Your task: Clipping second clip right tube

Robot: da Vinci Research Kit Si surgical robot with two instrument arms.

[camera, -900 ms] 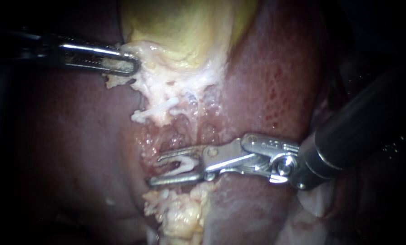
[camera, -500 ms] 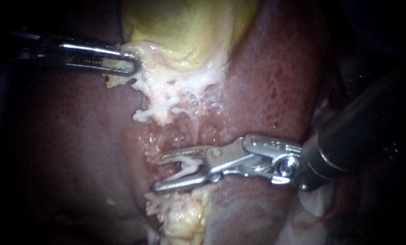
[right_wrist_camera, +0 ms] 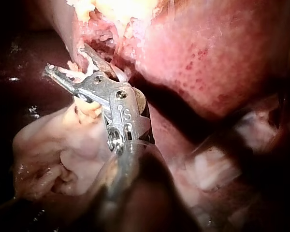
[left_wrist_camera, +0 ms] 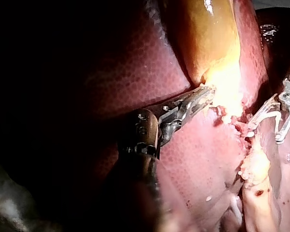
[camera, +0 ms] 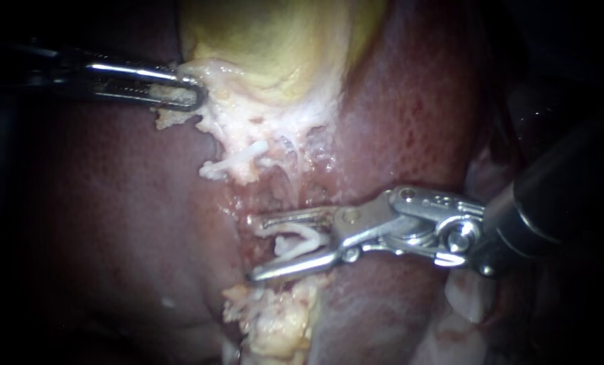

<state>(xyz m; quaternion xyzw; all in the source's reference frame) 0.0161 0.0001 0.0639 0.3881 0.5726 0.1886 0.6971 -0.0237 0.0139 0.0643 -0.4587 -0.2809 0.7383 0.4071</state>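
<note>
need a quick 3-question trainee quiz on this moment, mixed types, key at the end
1. True or false: the left instrument has its jaws open, clear of all tissue.
2. What sits between the jaws of the right instrument? A) a needle B) a white clip C) nothing
3. Fill in: the yellow organ beyond the left instrument's tip is the ____.
Key: 1 false, its jaws are shut on whitish tissue at the gallbladder's edge. 2 B. 3 gallbladder.
</note>
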